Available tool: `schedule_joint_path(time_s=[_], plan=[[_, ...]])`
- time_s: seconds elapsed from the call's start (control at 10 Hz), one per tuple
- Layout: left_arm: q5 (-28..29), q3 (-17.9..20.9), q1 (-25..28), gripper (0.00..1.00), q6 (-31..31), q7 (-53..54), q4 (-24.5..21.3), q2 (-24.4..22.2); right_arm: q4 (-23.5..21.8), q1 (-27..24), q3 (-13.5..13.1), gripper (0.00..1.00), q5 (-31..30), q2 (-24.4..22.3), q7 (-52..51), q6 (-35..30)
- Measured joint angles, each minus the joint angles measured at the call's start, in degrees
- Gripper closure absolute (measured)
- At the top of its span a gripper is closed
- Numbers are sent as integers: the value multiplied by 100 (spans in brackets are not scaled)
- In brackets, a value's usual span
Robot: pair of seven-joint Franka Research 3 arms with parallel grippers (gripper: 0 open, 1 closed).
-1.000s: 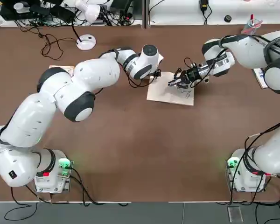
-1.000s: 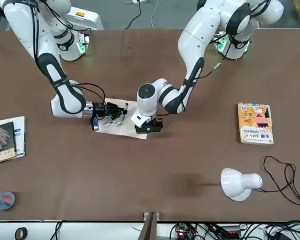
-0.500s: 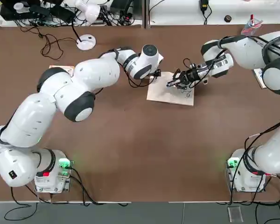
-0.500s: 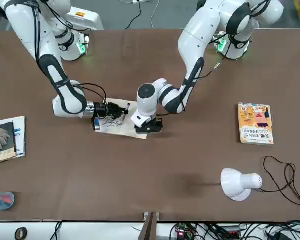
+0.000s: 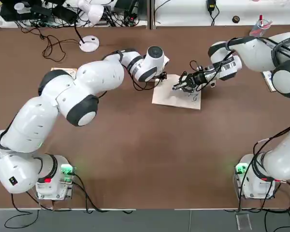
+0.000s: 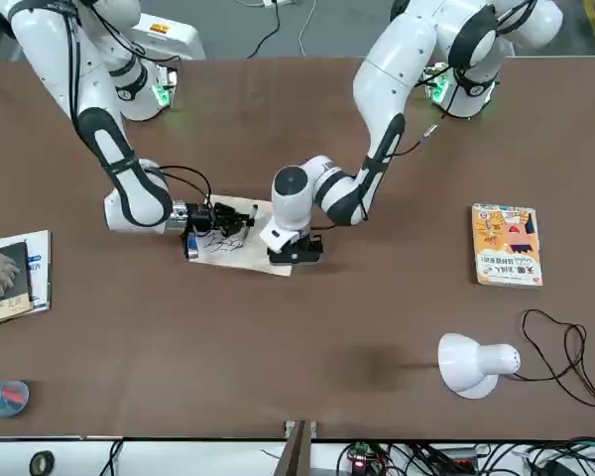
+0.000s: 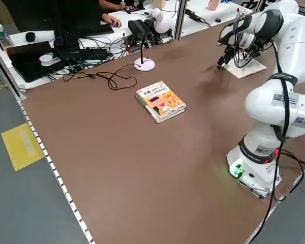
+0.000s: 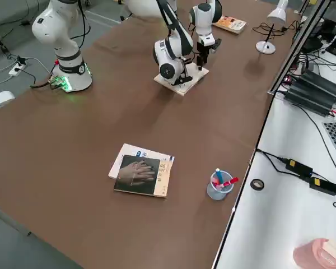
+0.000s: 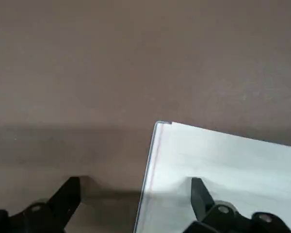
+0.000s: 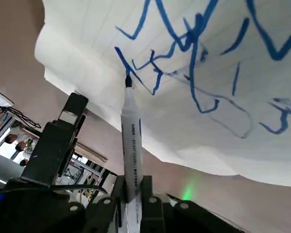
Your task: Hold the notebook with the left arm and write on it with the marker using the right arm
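Cream notebook (image 5: 176, 95) lies mid-bench (image 5: 135, 145), unmoved; we note the right end effector (image 5: 178, 86) has crept slightly along the page since a second ago. One notebook, one marker (image 10: 130, 145), three other books. Right end effector clamps the marker, tip touching paper. Left end effector (image 9: 136, 204) stands wide, one finger pressing the notebook's edge.
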Motion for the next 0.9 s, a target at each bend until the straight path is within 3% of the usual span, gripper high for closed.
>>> schedule_joint_path(time_s=[0.5, 0.9], plan=[[0, 0, 0, 0, 0, 0, 0, 0, -4, -126, -34, 83, -108, -112, 124, 22], [0, 0, 0, 0, 0, 0, 0, 0, -28, -477, -48, 83, -702, -443, 290, -385]])
